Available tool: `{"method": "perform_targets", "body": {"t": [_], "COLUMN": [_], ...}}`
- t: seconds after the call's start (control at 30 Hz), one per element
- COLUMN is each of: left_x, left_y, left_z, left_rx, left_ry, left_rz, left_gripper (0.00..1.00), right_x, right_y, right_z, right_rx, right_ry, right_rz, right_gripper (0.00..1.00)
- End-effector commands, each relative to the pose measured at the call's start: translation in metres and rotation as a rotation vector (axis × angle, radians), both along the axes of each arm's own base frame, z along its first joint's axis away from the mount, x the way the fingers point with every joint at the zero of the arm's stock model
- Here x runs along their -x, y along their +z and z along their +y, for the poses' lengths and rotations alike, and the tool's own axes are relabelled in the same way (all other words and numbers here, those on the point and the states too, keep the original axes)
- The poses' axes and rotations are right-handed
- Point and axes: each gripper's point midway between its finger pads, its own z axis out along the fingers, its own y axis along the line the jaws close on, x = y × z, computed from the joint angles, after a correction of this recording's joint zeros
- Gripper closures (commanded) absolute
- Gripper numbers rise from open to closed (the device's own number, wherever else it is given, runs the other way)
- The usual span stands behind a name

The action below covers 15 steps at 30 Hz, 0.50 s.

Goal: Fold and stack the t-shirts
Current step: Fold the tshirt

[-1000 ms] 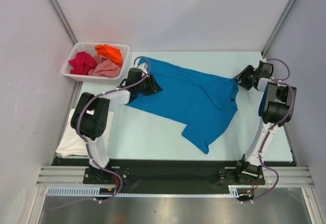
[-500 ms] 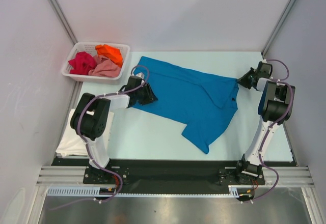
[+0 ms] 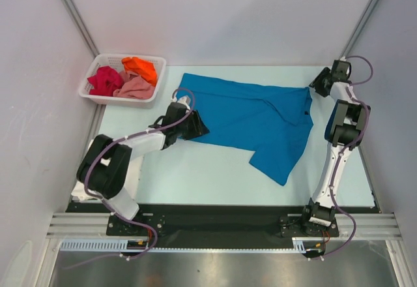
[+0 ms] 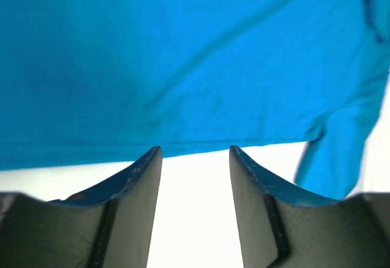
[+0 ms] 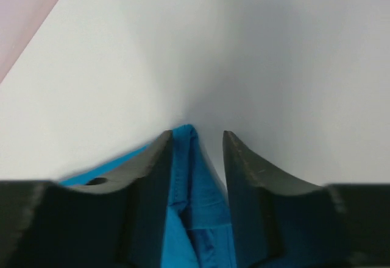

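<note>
Reaching low across the table [image 3: 215, 169], the left arm lies almost flat, and the left gripper [image 4: 195, 149] sits at the near hem of the blue t-shirt [image 3: 254, 117], fingers apart with bare tabletop between them. The right arm stretches to the far right corner. The right gripper [image 5: 196, 135] has parted jaws around a raised tip of blue cloth that touches only one finger. That shirt lies spread across the middle. The crimson t-shirt [image 3: 104, 79], the orange t-shirt [image 3: 140, 68] and the pink t-shirt [image 3: 135, 88] are bunched in a white basket [image 3: 124, 57] at the far left, between pale walls.
</note>
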Motion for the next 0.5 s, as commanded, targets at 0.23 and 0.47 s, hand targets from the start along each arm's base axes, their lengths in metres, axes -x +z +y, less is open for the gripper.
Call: {"method": "perform_targets", "body": {"t": [0.23, 0.47], "left_x": [0.004, 0.005], "left_y": [0.054, 0.048], "left_z": [0.064, 0.123], "left_rx": [-0.059, -0.032], "left_ry": [0.228, 0.525], "left_rz": [-0.122, -0.063], "left_gripper": [0.42, 0.42], "right_x": [0.105, 0.236], "right_y": [0.098, 0.063], "right_z": [0.020, 0.134], "right_rx": [0.143, 0.055], "right_ry": [-0.106, 0.061], "right_rz": [0.151, 0.278], "right_gripper": [0.29, 0.30]}}
